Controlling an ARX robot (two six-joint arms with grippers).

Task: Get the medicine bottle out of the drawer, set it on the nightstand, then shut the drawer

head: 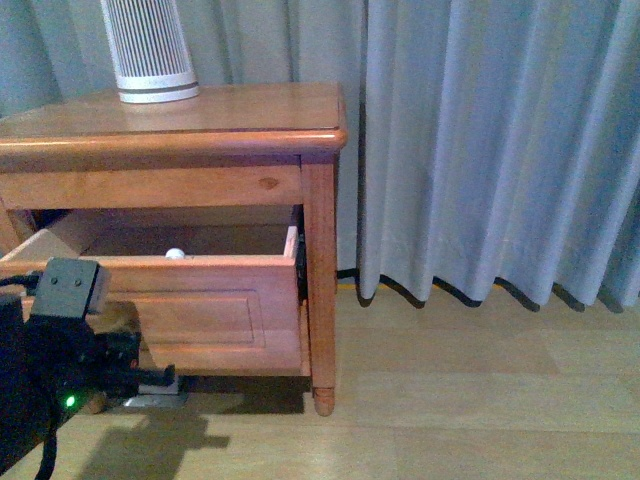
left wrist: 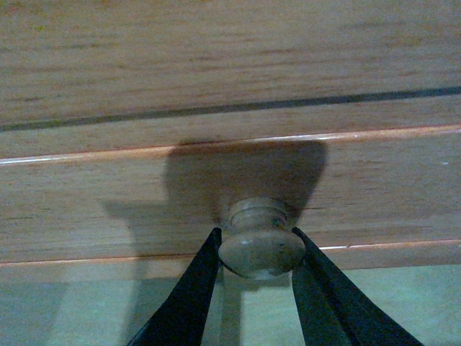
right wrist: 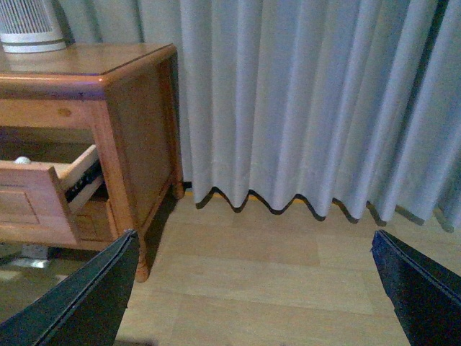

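- Grey curtain point(head: 480, 150) backs the nightstand point(head: 250, 110); its drawer point(head: 230, 300) stands open.
- Medicine bottle point(head: 175, 253): only the white cap shows, inside, just behind the drawer front.
- Left gripper point(left wrist: 256, 233) pinches the knob point(left wrist: 259, 254); right gripper point(right wrist: 253, 241) gapes wide, empty.
- Best handling is likely a straight, level pull until the bottle is clear to reach from above.

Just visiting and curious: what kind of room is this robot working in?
Probably a bedroom: a wooden nightstand with its drawer pulled open, floor-length grey curtains and wood flooring.

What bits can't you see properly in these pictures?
- Medicine bottle: front view, only a white tip shows; the drawer front hides the rest.
- Ribbed device: front view, top cut off by the picture edge.
- Drawer's left end: front view, the left arm covers it.
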